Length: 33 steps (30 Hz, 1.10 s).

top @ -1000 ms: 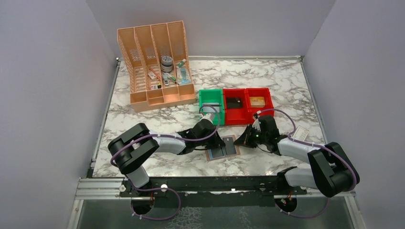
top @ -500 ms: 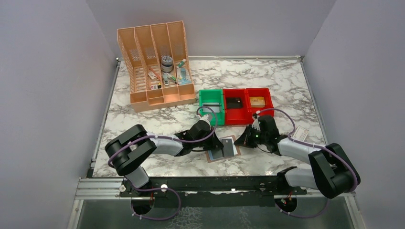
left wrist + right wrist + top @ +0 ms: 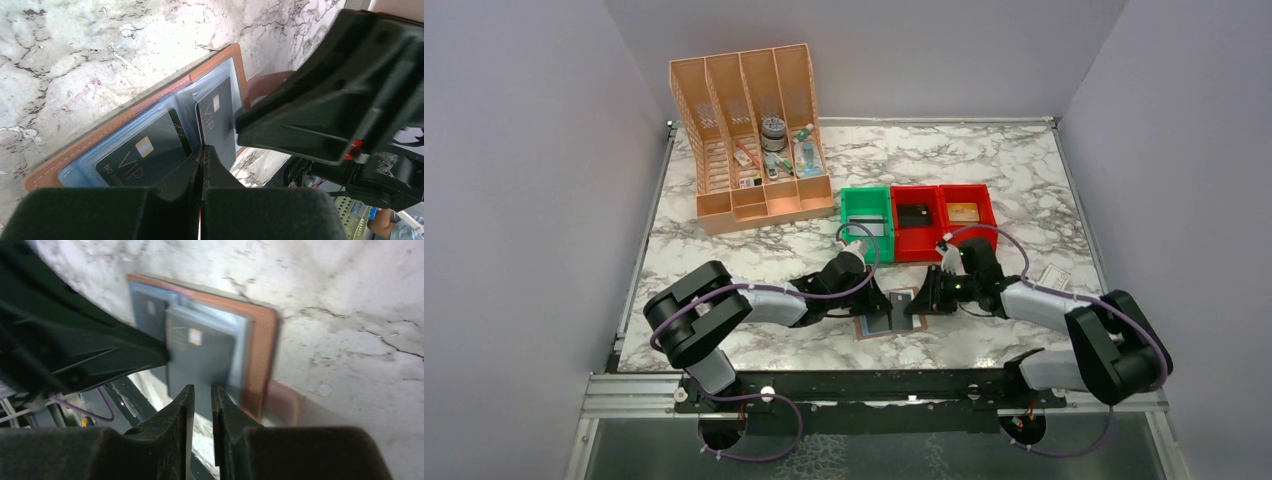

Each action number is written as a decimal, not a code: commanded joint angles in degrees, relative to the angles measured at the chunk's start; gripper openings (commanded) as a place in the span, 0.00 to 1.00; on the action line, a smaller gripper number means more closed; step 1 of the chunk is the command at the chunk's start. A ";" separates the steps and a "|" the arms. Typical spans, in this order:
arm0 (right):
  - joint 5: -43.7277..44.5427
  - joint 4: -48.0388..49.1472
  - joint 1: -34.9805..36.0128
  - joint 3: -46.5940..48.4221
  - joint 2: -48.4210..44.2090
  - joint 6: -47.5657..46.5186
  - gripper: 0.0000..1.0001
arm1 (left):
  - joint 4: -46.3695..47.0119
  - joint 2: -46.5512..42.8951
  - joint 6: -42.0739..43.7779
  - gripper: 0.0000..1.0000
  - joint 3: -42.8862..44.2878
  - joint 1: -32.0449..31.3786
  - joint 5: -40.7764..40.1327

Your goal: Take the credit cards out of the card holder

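The marble table [image 3: 984, 170] carries the open card holder [image 3: 876, 326] toward six o'clock. My left jaws, clamped tight together, sit at its nine o'clock side. My right jaws, a narrow slit apart, meet it from three o'clock. Two dark credit cards [image 3: 145, 155] lie in its blue-grey pockets.

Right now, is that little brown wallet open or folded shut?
Open: the card holder lies spread on the table, blue-grey pockets up, two dark credit cards showing inside.
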 commanded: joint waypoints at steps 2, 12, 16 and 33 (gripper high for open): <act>4.32 -6.66 0.35 4.07 8.73 -2.63 0.16 | 0.88 -1.40 0.49 0.00 -0.05 0.28 1.03; 9.36 -7.27 0.34 3.18 10.83 -0.39 0.08 | 0.88 -4.28 0.15 0.00 -2.59 2.56 1.12; 9.13 -6.48 0.35 3.05 11.74 -0.31 0.07 | 0.88 -4.33 0.15 0.00 -2.91 2.97 1.57; -7.39 -3.91 0.35 9.13 4.50 -2.24 0.22 | 0.90 -4.30 0.50 0.00 -2.98 3.17 2.45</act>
